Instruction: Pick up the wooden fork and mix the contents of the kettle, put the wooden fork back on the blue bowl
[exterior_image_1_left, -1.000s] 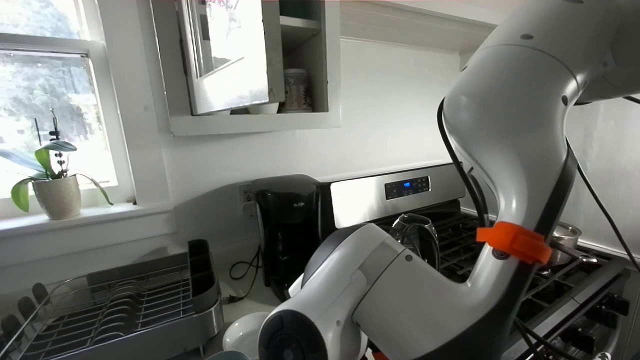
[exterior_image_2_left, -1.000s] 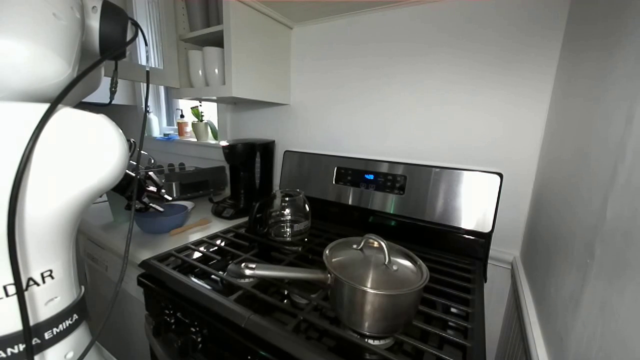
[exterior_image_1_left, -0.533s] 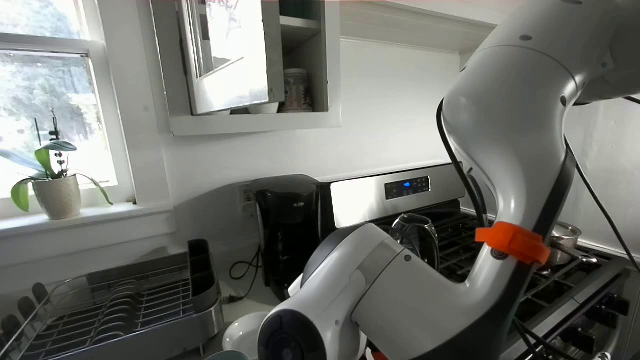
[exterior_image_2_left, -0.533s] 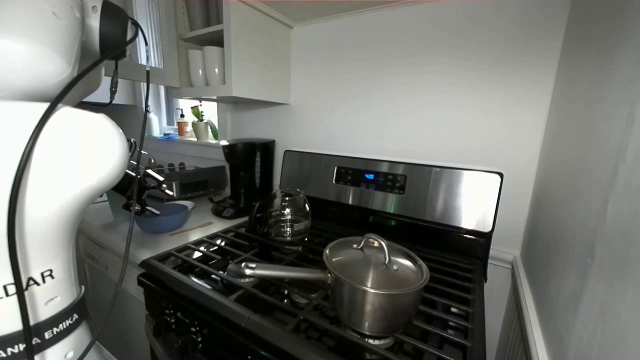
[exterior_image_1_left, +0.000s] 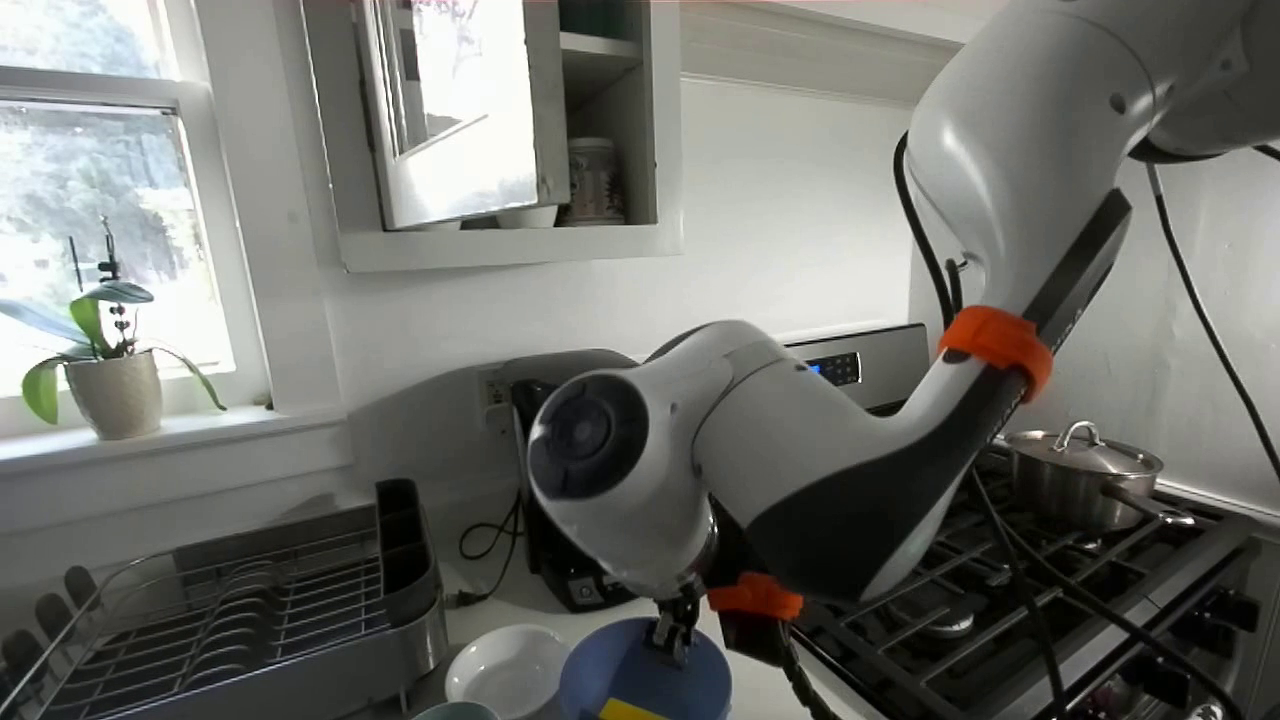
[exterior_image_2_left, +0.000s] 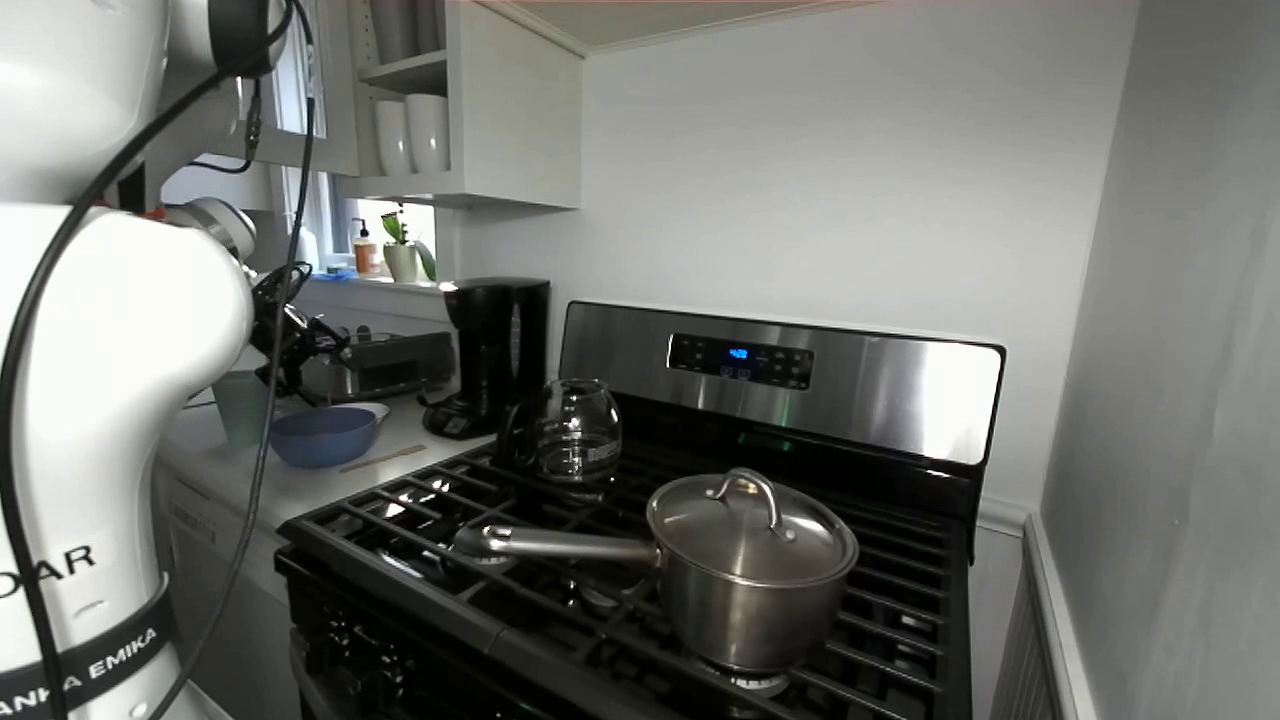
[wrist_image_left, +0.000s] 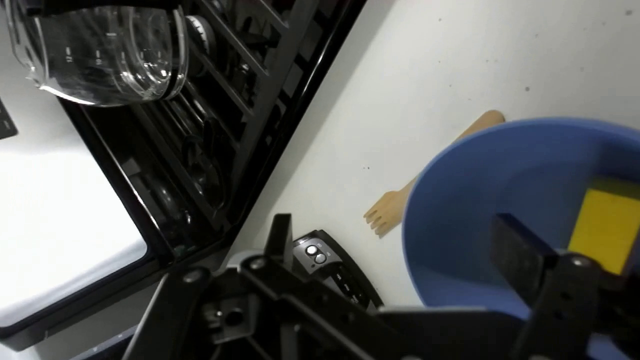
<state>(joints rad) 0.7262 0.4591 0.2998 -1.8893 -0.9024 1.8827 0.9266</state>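
The wooden fork (exterior_image_2_left: 385, 459) lies flat on the counter beside the blue bowl (exterior_image_2_left: 325, 440). In the wrist view the bowl's rim covers part of the handle, while the tines of the fork (wrist_image_left: 387, 212) show. A yellow block (wrist_image_left: 607, 220) sits inside the bowl. Above the bowl (exterior_image_1_left: 650, 660) hangs my gripper (exterior_image_1_left: 672, 640), and in the wrist view the gripper (wrist_image_left: 397, 240) is wide open with nothing between its fingers. The kettle, a rounded glass pot (exterior_image_2_left: 578, 430) with a black handle, stands on the stove; the arm hides it in an exterior view.
A white dish (exterior_image_1_left: 508, 668) is beside the bowl, and a green cup (exterior_image_2_left: 240, 408) stands behind. The black coffee maker (exterior_image_2_left: 500, 350) rises close to the gripper. On the stove is a lidded steel saucepan (exterior_image_2_left: 755, 600). The dish rack (exterior_image_1_left: 250, 610) occupies the counter's left end.
The gripper has opened wider and moved up a little over the bowl. The fork, earlier standing on edge by the bowl, has dropped flat on the counter.
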